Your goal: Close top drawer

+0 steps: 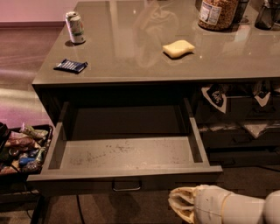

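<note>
The top drawer stands pulled far out from under the grey counter. Its inside floor is lighter grey, speckled and scuffed, and holds nothing. Its dark front faces me, with a small metal bar handle at the centre. My gripper is at the bottom right, in front of the drawer front and a little right of the handle, pointing left. It does not touch the drawer.
The counter top carries a soda can, a blue packet, a yellow sponge and a jar. Drawers at the right have cloths and papers sticking out. A tray of snacks sits low at the left.
</note>
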Robot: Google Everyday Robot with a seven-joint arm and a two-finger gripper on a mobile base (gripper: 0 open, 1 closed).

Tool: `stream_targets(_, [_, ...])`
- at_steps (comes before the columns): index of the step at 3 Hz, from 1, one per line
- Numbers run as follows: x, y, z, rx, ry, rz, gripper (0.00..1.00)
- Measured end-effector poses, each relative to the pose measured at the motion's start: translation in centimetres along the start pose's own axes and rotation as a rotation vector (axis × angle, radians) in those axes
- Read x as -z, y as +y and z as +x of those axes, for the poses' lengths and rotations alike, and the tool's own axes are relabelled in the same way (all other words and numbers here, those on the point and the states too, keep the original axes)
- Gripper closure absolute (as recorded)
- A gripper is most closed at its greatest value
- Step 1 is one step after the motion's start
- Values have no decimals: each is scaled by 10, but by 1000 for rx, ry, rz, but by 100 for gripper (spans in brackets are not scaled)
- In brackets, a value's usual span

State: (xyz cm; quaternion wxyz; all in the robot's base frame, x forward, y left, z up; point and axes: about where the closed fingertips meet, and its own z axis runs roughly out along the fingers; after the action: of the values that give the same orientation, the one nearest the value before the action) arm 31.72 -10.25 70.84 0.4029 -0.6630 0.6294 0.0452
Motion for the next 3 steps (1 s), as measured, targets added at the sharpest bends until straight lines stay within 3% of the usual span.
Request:
stream_targets(1, [-20, 0, -4, 42, -4, 0, 100])
stream_targets(2, [-60, -10, 8, 58, 9, 16, 100])
stream_targets(3, [-60, -10, 8, 58, 9, 16, 100])
